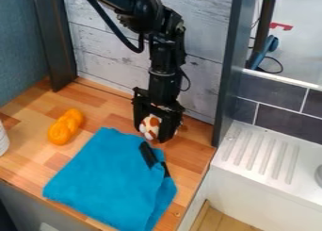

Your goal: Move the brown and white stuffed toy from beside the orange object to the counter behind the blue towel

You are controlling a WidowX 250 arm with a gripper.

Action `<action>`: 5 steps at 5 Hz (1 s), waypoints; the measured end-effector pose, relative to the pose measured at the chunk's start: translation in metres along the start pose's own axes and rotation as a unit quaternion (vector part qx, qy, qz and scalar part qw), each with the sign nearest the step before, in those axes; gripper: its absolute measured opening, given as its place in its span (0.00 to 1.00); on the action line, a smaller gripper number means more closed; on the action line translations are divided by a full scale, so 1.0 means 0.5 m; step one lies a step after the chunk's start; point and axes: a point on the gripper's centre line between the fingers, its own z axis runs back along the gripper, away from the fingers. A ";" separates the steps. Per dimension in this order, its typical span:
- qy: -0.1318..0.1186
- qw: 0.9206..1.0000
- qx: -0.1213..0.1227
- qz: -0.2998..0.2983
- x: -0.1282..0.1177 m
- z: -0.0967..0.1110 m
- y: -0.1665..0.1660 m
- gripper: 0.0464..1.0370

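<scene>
The black gripper [153, 131] hangs over the wooden counter behind the blue cloth, pointing down. Between its two fingers is a small white and brown thing [150, 125], and the gripper is shut on it. Just in front lies the folded blue cloth [110, 178], spread across the middle of the counter. A black strip-like thing [148, 154] rests on the cloth's upper right part. To the left of the cloth lies an orange, lumpy, elongated thing [66, 127].
A white sink unit with a ridged drainboard [261, 154] stands at the right, beyond a dark upright post [228, 70]. Another dark post [53, 41] stands at the left. A white object [3, 139] shows at the left edge. A whitewashed plank wall [207, 32] rises behind.
</scene>
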 end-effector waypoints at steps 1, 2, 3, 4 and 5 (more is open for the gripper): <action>-0.033 0.999 -0.006 0.015 -0.006 0.040 -0.005 0.97; -0.103 0.994 -0.001 0.041 -0.029 0.138 0.016 0.97; -0.132 0.989 -0.002 0.071 -0.082 0.193 0.048 0.96; -0.114 0.990 0.010 0.081 -0.128 0.200 0.080 0.96; -0.081 0.992 0.022 0.093 -0.181 0.177 0.131 0.96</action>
